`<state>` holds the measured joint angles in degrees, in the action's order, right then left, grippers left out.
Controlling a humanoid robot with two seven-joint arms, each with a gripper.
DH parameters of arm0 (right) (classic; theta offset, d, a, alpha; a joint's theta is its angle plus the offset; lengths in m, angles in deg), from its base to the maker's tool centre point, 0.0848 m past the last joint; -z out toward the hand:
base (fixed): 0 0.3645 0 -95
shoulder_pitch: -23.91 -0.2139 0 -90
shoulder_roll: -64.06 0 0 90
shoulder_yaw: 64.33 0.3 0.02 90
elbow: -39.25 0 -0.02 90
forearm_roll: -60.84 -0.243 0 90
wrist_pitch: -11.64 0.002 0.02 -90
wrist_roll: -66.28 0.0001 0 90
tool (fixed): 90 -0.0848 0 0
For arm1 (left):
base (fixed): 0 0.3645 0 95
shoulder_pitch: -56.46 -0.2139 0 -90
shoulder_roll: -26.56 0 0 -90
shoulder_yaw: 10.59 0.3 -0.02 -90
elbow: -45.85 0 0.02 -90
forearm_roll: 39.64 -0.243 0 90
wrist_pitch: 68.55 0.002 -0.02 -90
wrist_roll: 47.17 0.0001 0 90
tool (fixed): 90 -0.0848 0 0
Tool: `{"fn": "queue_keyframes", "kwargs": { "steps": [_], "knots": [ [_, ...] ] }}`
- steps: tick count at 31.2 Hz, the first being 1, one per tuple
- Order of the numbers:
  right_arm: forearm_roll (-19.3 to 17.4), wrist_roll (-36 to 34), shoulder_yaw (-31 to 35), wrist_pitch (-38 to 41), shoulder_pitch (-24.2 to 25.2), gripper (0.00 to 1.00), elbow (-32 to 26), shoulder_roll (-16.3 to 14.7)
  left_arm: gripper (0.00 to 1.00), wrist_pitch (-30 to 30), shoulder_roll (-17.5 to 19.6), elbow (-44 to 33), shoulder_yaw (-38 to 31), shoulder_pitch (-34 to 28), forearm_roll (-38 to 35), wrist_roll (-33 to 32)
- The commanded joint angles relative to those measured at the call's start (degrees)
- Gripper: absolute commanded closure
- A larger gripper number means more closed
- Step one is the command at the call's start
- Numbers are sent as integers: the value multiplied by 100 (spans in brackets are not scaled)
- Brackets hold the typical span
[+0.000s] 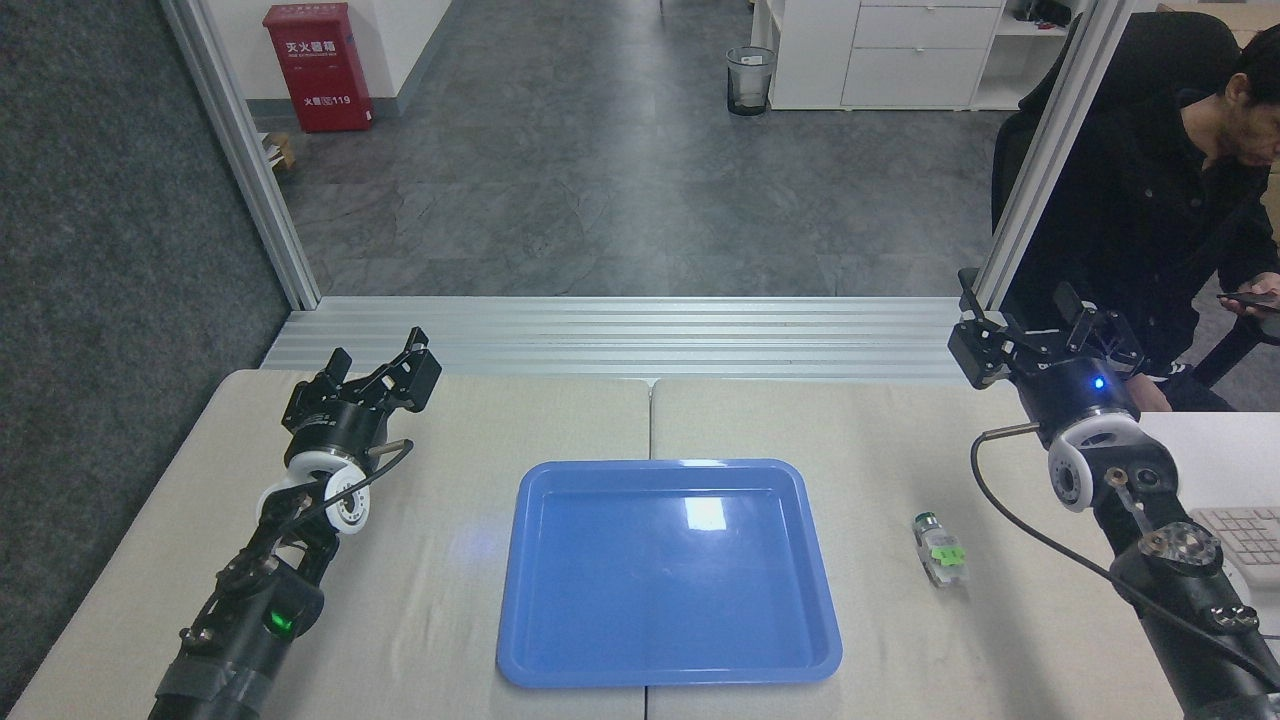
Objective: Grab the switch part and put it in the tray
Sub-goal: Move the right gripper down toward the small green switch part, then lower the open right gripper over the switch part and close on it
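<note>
Your switch part [939, 549] lies on the surface [880, 430] just right of the blue tray [668, 672], apart from its rim, dark metal end pointing away from you. Your right gripper [1040, 330] hangs over the far right corner, well beyond the part, its fingers [975, 345] spread apart and holding nothing. Your left gripper [385, 372] sits above the far left of the surface with its fingers also apart and empty.

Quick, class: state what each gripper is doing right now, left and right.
Left gripper: open, holding nothing.
Right gripper: open, holding nothing; the switch part lies on the table.
</note>
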<state>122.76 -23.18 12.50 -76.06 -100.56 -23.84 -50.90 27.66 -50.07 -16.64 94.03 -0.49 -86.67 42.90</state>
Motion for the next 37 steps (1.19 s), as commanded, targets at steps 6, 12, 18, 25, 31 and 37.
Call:
{"fn": "queue_keyframes", "kwargs": {
  "steps": [6, 12, 18, 25, 31, 37],
  "knots": [
    [-30, 130, -46, -2, -60, 2, 122, -62, 0, 3, 0, 0, -2, 0, 1, 2],
    [-48, 130, -46, 16, -42, 2, 122, -53, 0, 3, 0, 0, -2, 0, 1, 2],
    [-48, 122, -46, 25, 2, 2, 122, -53, 0, 3, 0, 0, -2, 0, 1, 2],
    [-48, 130, -63, 16, 11, 2, 122, -44, 0, 3, 0, 0, -2, 0, 1, 2],
    [-48, 130, -125, 34, 45, 2, 122, -44, 0, 3, 0, 0, -2, 9, 1, 2],
    [-21, 130, -142, 16, 862, 3, -88, 351, 0, 3, 0, 0, -2, 0, 1, 2]
  ]
}}
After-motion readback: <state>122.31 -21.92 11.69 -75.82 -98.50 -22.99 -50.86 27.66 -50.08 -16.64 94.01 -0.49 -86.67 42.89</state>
